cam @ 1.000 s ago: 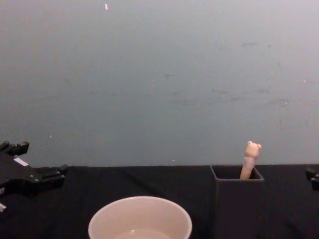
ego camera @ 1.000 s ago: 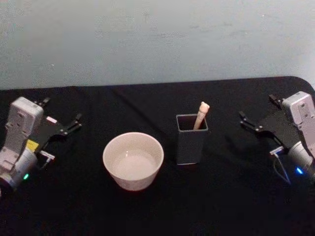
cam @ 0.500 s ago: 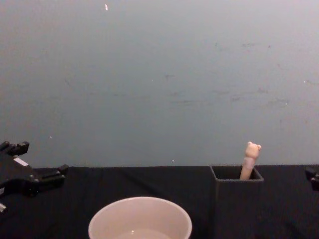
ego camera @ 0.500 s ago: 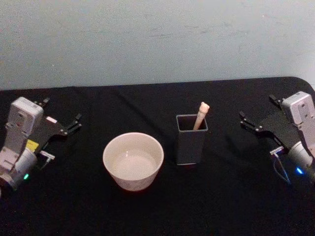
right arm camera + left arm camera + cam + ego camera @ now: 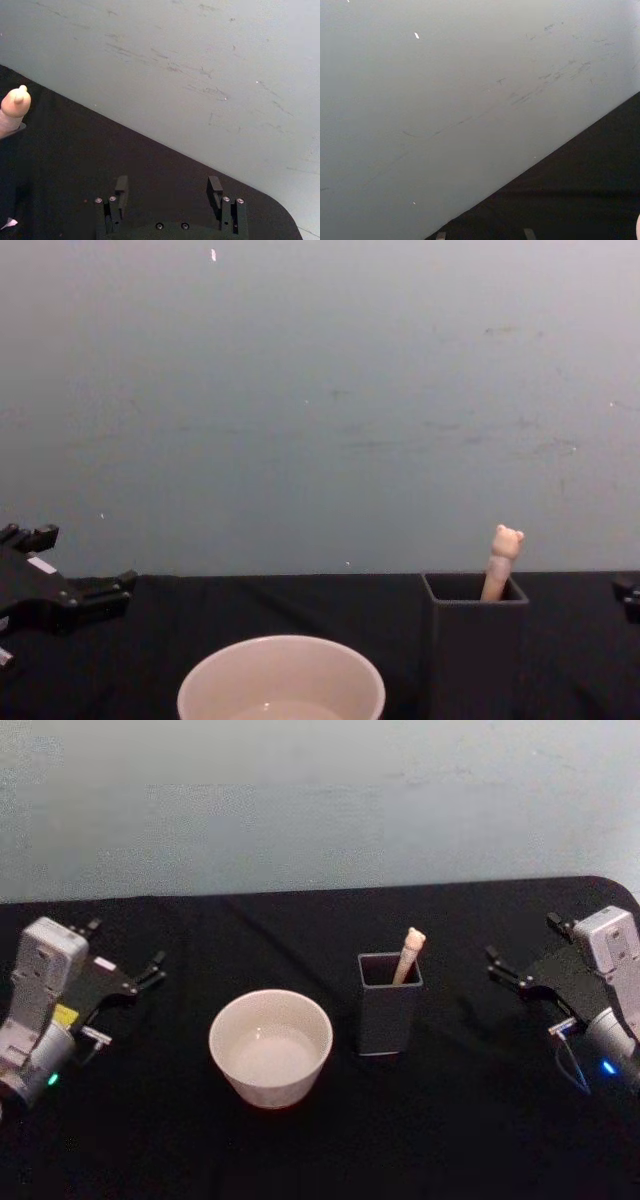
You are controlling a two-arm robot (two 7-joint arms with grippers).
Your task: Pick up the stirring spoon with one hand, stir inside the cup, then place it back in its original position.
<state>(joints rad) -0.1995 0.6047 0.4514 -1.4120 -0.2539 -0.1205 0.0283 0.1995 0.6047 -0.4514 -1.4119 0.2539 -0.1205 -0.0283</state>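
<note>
The stirring spoon [image 5: 408, 956] stands in the dark grey square holder [image 5: 389, 1005], its beige bear-topped handle [image 5: 503, 552] leaning out over the rim; its bowl is hidden inside. The cream cup [image 5: 270, 1047] sits just left of the holder, also low in the chest view as the cup [image 5: 281, 680]. My left gripper [image 5: 127, 946] rests open at the table's left side, well away from the cup. On the far right my right gripper [image 5: 521, 940] is open with nothing in it, and in its wrist view the right gripper [image 5: 167, 186] has the bear head [image 5: 15, 103] off to one side.
A black cloth [image 5: 320, 1140] covers the table, and its back edge meets a plain grey-green wall [image 5: 320, 810]. The cloth's rounded corner [image 5: 615, 885] lies behind the right arm. Bare cloth separates each gripper from the cup and holder.
</note>
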